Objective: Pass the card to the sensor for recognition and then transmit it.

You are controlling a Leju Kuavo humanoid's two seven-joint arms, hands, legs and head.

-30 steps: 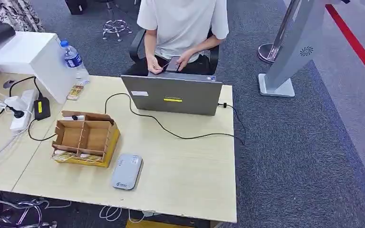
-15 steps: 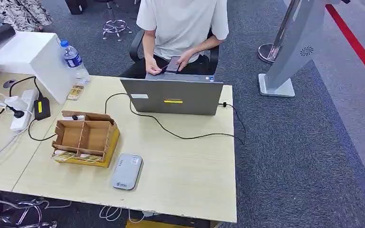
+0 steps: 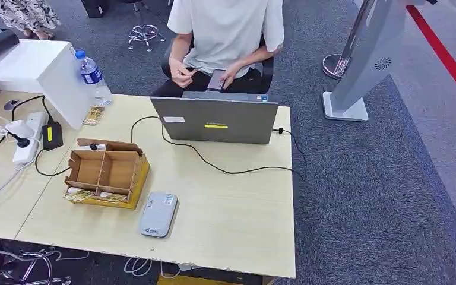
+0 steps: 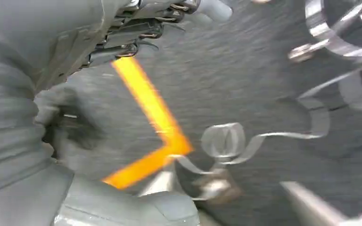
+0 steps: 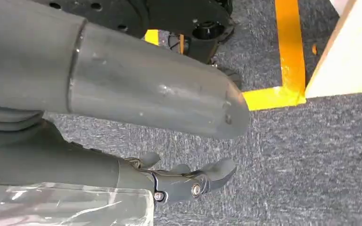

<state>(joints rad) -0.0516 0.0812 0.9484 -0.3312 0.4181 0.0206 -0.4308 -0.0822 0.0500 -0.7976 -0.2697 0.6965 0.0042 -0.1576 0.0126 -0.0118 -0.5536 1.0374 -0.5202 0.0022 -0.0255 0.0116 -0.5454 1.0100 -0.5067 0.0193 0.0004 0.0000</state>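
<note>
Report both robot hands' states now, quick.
Left robot hand: hangs over the floor, image blurred, cannot be told.
Right robot hand: open, fingers apart, holding nothing, above the carpet.

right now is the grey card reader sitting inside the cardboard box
No, the grey card reader lies flat on the table just outside the cardboard box, beside its near right corner.
</note>
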